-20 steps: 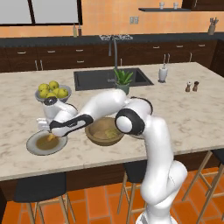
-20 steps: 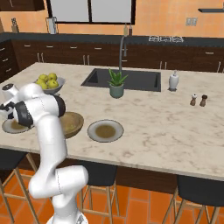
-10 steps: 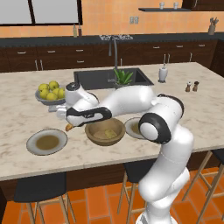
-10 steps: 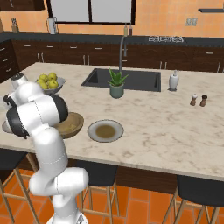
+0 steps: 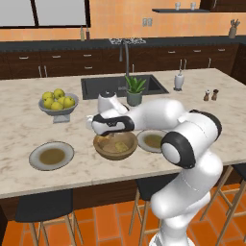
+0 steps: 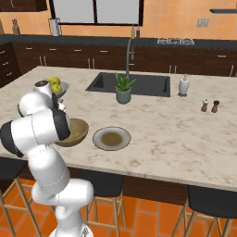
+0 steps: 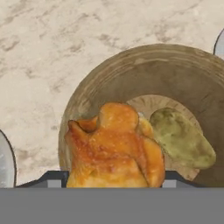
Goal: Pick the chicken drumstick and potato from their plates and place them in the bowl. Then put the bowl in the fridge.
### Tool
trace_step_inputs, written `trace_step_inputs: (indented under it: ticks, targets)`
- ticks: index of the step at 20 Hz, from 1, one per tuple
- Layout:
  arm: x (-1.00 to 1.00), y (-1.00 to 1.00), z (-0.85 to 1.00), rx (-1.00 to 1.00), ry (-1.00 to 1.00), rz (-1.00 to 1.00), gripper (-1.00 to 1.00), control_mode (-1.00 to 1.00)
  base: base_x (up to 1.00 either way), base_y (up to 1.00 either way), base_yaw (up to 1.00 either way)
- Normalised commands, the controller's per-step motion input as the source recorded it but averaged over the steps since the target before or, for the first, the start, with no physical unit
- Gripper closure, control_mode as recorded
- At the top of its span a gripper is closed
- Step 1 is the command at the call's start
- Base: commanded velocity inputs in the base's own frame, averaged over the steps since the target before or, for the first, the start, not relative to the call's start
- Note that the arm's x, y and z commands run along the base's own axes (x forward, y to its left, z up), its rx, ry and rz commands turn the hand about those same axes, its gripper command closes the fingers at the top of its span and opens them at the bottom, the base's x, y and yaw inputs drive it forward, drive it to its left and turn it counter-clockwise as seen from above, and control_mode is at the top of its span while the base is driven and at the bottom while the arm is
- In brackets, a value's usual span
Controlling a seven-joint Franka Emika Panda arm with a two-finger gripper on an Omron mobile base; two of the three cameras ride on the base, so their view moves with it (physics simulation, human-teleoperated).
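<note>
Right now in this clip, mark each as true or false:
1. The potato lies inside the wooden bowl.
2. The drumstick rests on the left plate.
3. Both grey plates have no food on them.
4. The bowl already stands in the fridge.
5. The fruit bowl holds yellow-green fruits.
1. True: the potato lies in the bowl.
2. False: the chicken drumstick is at the tool, over the bowl, not on the left plate.
3. True: left plate and right plate are bare.
4. False: the bowl sits on the counter.
5. True: see the fruit bowl.
</note>
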Motion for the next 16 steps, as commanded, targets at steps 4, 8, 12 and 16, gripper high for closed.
trace_step_inputs:
  ticks: [4, 8, 12, 16]
  targets:
    - [0.00, -0.34, -0.44, 0.00, 0.03, -0.01, 1.00, -1.00, 0.00, 0.00, 0.00]
    - [0.05, -0.16, -0.40, 0.00, 0.00, 0.00, 1.00, -1.00, 0.00, 0.00, 0.00]
    - [0.09, -0.11, -0.23, 0.00, 0.00, 0.00, 1.00, -1.00, 0.00, 0.00, 0.00]
    - [0.08, -0.19, -0.01, 0.00, 0.00, 0.00, 1.00, -1.00, 0.00, 0.00, 0.00]
